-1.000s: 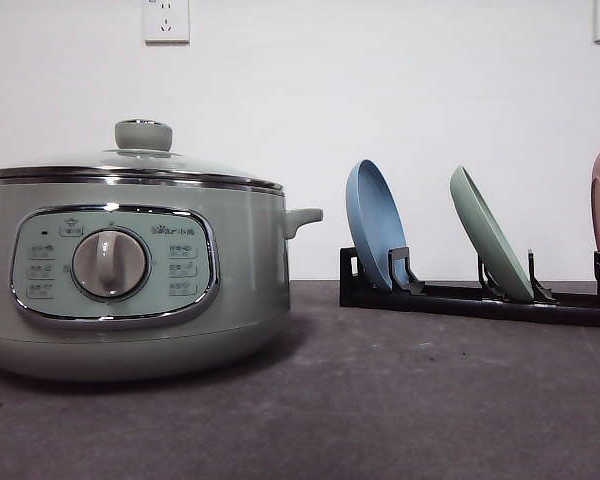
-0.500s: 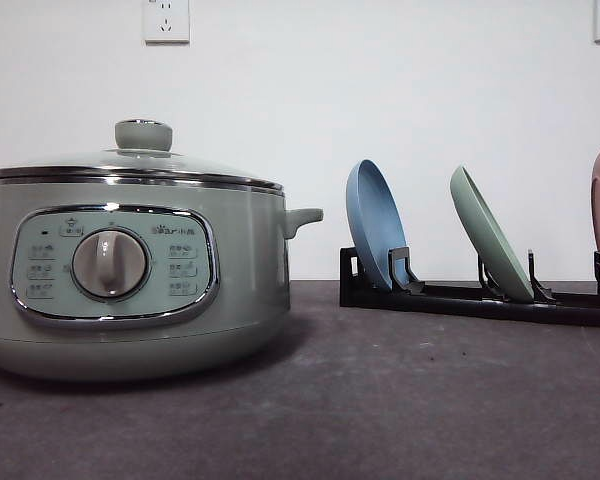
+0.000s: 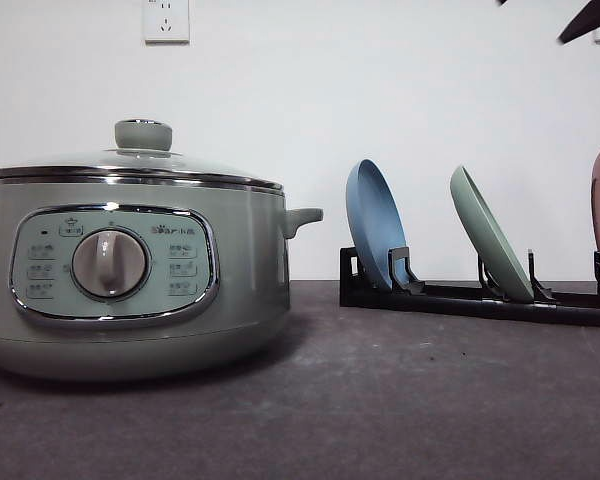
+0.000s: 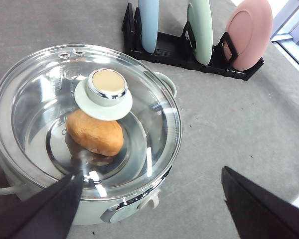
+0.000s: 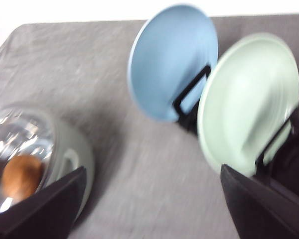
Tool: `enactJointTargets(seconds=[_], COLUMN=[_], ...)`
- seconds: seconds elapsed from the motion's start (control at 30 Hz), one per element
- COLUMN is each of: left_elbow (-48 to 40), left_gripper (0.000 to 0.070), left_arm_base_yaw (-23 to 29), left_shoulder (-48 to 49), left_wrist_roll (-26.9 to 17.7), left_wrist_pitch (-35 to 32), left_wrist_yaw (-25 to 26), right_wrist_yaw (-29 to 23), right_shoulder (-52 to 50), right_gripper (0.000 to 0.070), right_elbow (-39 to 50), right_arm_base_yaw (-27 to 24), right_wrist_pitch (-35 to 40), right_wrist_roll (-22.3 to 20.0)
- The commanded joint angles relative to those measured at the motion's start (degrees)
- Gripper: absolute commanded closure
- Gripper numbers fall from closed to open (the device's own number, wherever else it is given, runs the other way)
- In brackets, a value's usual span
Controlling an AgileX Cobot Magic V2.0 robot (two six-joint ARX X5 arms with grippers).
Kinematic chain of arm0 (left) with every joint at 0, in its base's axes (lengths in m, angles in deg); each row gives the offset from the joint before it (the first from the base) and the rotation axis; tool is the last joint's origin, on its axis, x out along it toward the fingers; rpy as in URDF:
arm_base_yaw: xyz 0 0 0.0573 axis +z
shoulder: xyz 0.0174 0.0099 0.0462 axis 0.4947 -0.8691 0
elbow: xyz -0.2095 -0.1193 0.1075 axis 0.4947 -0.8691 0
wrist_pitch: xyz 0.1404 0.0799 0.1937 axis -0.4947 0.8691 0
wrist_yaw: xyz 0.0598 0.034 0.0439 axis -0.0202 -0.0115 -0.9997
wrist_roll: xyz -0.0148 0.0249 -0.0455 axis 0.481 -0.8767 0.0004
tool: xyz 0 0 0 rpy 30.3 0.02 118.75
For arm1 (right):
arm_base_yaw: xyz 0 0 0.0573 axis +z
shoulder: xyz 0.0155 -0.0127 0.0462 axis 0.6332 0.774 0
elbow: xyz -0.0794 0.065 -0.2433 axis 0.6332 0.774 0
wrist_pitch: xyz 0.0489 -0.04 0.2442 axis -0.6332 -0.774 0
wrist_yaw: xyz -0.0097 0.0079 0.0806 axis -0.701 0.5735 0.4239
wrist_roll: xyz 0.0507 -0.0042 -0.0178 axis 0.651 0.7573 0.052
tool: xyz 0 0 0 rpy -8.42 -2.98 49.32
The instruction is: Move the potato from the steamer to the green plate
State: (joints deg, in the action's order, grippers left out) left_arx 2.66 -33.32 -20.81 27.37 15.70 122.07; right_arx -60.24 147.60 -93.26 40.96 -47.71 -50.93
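Note:
The steamer (image 3: 130, 270) stands at the table's left with its glass lid (image 4: 84, 119) on. The orange-brown potato (image 4: 94, 133) lies inside on the bottom, seen through the glass, partly under the lid knob (image 4: 107, 92). My left gripper (image 4: 149, 209) hovers open above the steamer's front edge, holding nothing. The green plate (image 3: 490, 235) stands on edge in the black rack (image 3: 460, 298), right of the blue plate (image 3: 375, 225). My right gripper (image 5: 149, 209) is open in the air, facing the green plate (image 5: 249, 99) and the blue plate (image 5: 174, 59). The potato (image 5: 22, 177) appears blurred there.
A pink plate (image 4: 249, 32) stands at the rack's right end. A dark part of my right arm (image 3: 588, 20) shows at the front view's top right. Open grey table (image 3: 400, 400) lies between the steamer and the rack. A white wall is behind.
A dark part of my right arm has come into the top right of the front view. The steamer, lid and plates have not moved.

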Motion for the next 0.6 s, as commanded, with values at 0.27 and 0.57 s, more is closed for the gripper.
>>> enactJointTargets(seconds=[0.27, 0.57], left_elbow=[1.3, 1.3], left_gripper=[0.0134, 0.0134], left_arm_base_yaw=[-0.1, -0.1], left_shoulder=[-0.4, -0.4], left_wrist_roll=[-0.5, -0.5], left_wrist_pitch=[-0.7, -0.7], left_wrist_yaw=[0.3, 0.3], right_wrist_yaw=[-2.5, -4.5], right_shoulder=[16.3, 25.8], right_gripper=[0.0161, 0.0203], right_elbow=[-8.9, -8.9], right_arm_base_yaw=[2.3, 3.5], right_wrist_pitch=[6.2, 13.2], right_wrist_roll=[2.1, 3.5])
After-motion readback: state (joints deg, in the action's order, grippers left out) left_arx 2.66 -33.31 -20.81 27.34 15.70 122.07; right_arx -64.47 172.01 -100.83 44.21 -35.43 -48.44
